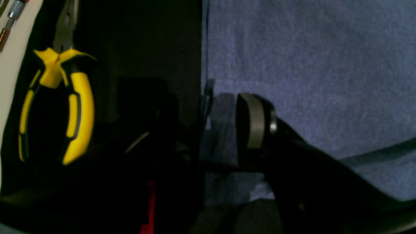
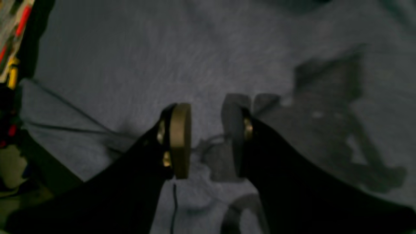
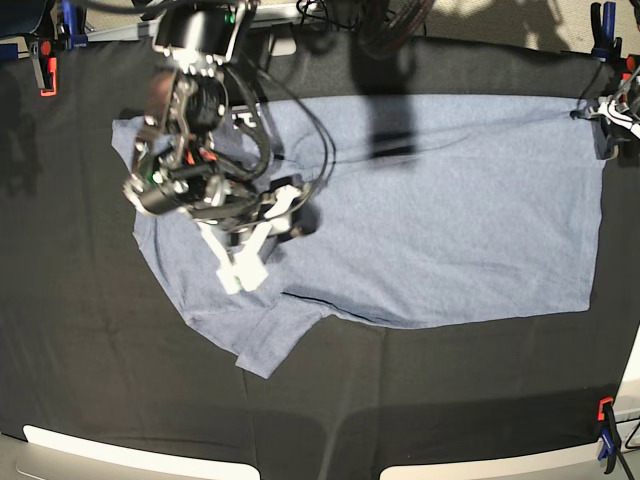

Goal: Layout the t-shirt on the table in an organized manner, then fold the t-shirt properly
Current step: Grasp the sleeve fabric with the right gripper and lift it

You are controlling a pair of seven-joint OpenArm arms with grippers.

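The light blue-grey t-shirt (image 3: 450, 210) lies spread flat on the black table (image 3: 100, 350), one sleeve (image 3: 262, 342) pointing toward the front edge. My right gripper (image 3: 243, 275) hovers low over the shirt's left part near that sleeve. In the right wrist view, the right gripper (image 2: 208, 139) stands open, only flat t-shirt (image 2: 130, 65) cloth showing below the gap. My left gripper (image 3: 605, 115) sits at the shirt's far right top corner. In the left wrist view, the left gripper (image 1: 201, 130) is open and straddles the t-shirt (image 1: 308, 65) edge, one pad (image 1: 255, 120) over the cloth.
Yellow-handled pliers (image 1: 58, 104) lie on the table just past the shirt's edge by the left gripper. Orange clamps (image 3: 45, 75) (image 3: 603, 410) and a blue clamp (image 3: 600, 20) grip the table's borders. Cables (image 3: 300, 130) trail from the right arm across the shirt.
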